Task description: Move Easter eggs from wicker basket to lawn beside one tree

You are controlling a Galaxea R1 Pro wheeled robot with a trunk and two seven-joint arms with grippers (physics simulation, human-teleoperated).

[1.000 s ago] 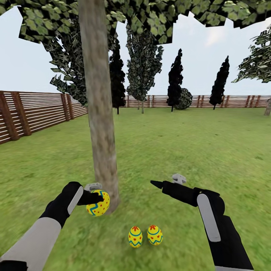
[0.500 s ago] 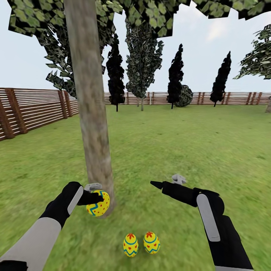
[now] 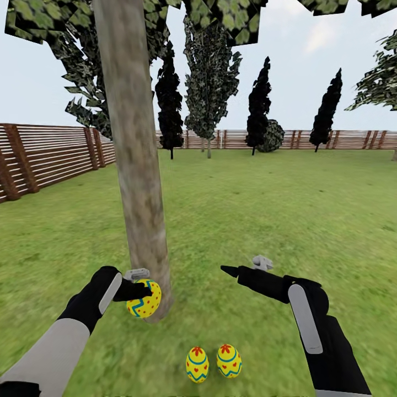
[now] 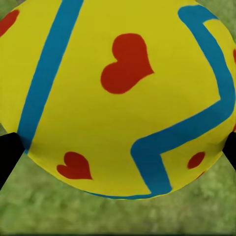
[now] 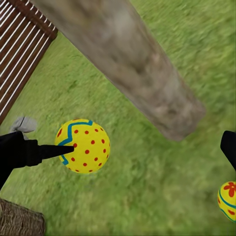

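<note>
Your left gripper point(image 3: 139, 291) has its jaws clenched on the third egg point(image 3: 144, 298), held just beside the tree point(image 3: 144, 242) base, ready to join the two eggs point(image 3: 213, 362) on the lawn point(image 3: 264, 220) nearby. Your right gripper point(image 3: 242, 268) seems released, idle.

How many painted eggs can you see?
3. Two eggs, one and another, sit side by side on the lawn near the tree. The third egg is in the left pincer, beside the trunk.
</note>
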